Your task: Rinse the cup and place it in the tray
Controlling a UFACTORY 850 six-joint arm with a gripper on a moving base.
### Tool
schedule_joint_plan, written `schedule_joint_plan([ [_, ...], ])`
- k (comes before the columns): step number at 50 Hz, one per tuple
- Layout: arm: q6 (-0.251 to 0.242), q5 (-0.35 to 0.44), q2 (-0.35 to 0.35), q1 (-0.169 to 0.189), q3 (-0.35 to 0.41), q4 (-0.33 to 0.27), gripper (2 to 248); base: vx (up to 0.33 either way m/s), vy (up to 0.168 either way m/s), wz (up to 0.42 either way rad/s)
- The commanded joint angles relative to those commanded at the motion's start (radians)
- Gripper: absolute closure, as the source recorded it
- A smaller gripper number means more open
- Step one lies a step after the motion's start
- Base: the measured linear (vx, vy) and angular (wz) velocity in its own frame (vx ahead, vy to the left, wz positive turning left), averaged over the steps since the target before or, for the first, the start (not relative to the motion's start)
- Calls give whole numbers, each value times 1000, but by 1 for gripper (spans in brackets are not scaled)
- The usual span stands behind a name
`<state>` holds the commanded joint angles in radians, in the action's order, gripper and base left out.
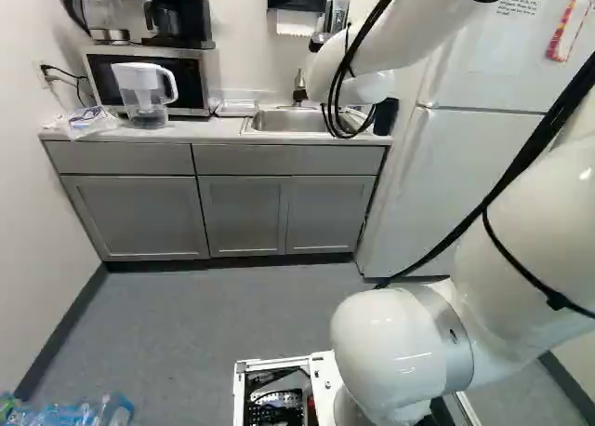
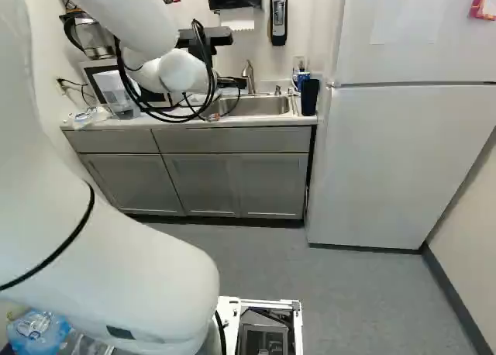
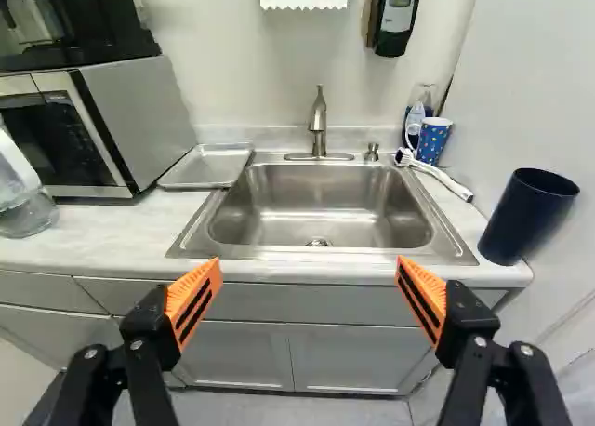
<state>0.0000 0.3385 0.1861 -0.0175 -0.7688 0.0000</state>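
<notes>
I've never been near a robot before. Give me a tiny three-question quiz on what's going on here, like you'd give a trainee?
1. True or false: the end effector is open.
2. What lies between the microwave and the sink?
(a) the water pitcher
(b) the metal tray
(c) the coffee maker
3. Fill in the blank: the dark blue cup stands on the ____, across the sink from the metal tray.

Key: 1. true; 2. b; 3. counter

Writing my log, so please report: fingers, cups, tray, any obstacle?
Fingers open, nothing held. Dark cup stands beside sink, patterned cup farther back. Tray on sink's other side. Nothing seen blocking.
</notes>
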Motion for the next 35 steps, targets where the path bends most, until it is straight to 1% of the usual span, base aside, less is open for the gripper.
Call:
schedule_joint_plan([
  [35,0,0,-9,0,-82,0,3,0,0,0],
])
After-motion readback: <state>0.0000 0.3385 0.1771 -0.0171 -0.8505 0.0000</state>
